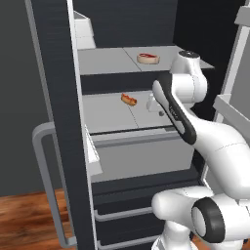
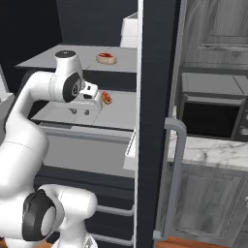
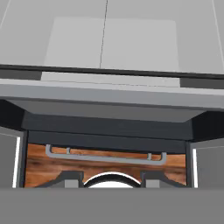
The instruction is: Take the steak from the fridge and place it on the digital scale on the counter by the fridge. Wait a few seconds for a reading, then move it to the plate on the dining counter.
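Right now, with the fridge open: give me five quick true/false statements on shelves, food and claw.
1. The steak lies on the upper fridge shelf. True.
2. The sausage in a bun shares the steak's shelf. False: it lies one shelf lower.
3. The claw grips the steak. False: the steak lies untouched on its shelf, and the claw hangs over the lower shelf.
4. The fridge door is open. True.
5. The claw is nearer the sausage bun than the steak. True in the right base view.

Steak point(image 1: 148, 58) on upper fridge point(image 1: 58, 97) shelf; sausage in bun point(image 1: 129, 99) on shelf below
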